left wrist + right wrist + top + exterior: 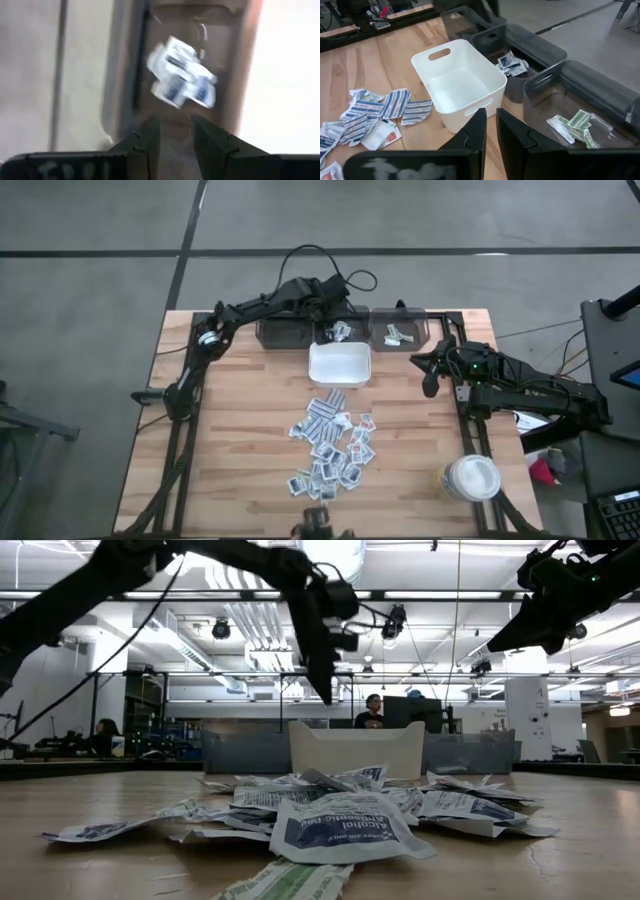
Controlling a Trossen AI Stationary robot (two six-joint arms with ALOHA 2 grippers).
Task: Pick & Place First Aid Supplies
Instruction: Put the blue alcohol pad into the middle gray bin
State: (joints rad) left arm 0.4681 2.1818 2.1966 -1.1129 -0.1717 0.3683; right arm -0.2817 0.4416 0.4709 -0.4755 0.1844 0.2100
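The left claw (328, 330) hangs open over the dark bin (290, 332), while the packets (330, 445) on the table (230, 470) (light, floppy, slippery) seem best pinched at an edge.

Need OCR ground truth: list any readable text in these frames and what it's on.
"Alcohol Antiseptic pad": blue panel of the front packet in the low view; its smaller print is unreadable.
Other packets in the pile: print too small.
Packets in the dark bin: blurred, unreadable.

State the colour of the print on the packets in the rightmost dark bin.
Green on white packets; right wrist view.
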